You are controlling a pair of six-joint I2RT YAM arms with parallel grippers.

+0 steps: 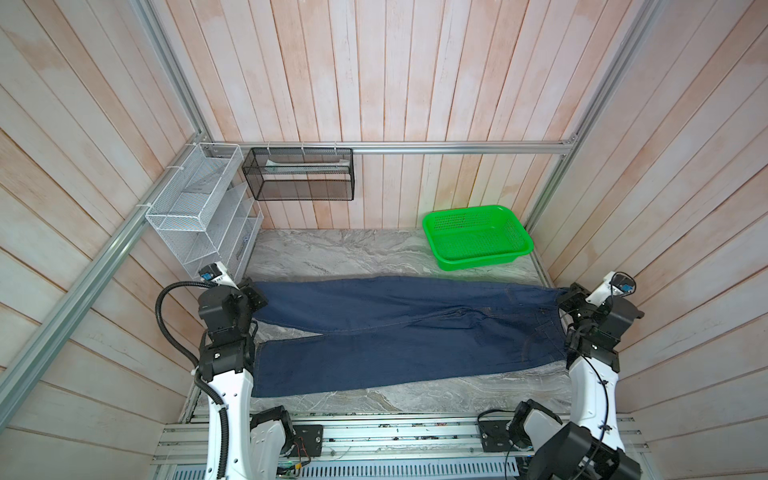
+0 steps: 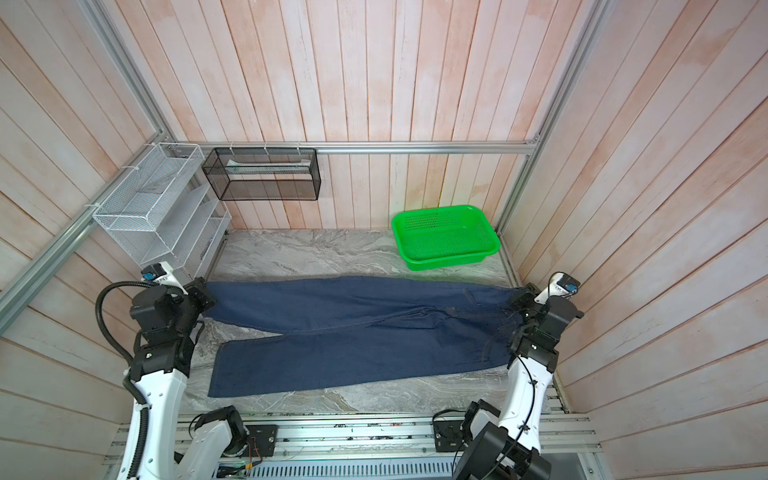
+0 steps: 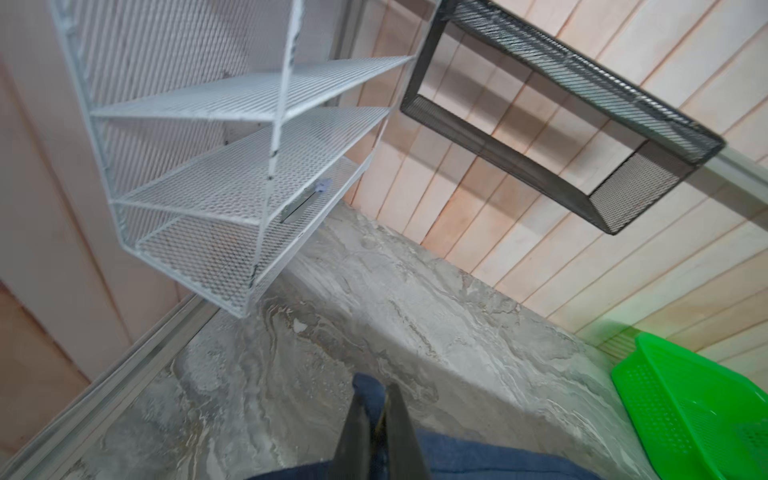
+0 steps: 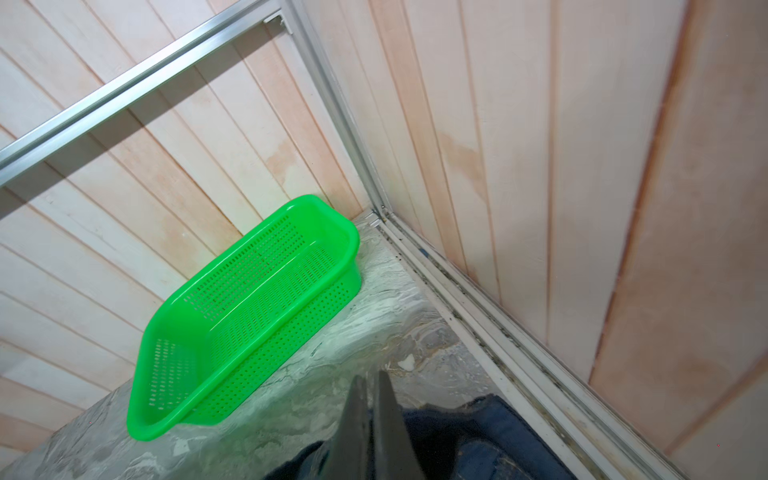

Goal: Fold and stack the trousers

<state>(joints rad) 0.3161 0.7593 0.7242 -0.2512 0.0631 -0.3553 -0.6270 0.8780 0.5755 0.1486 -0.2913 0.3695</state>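
We have no fold yet: the trousers' far side is held up, left gripper (image 1: pixel 254 291) pinching the far hem, right gripper (image 1: pixel 561 293) pinching the waist.

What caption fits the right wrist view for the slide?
Right gripper shut on the trousers, green basket beyond on marble table.

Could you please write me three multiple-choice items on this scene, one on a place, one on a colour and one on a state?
1. Where does the green basket stand?
A. far right corner of the table
B. near left corner
C. middle of the table

2. What colour is the mesh shelf on the back wall?
A. white
B. black
C. red

3. How do the trousers look?
A. folded in half
B. rolled up
C. spread out at full length

Answers: 1 A, both top views show it by the back wall on the right; 2 B, its mesh is dark; 3 C, both legs are stretched out, no fold made yet.
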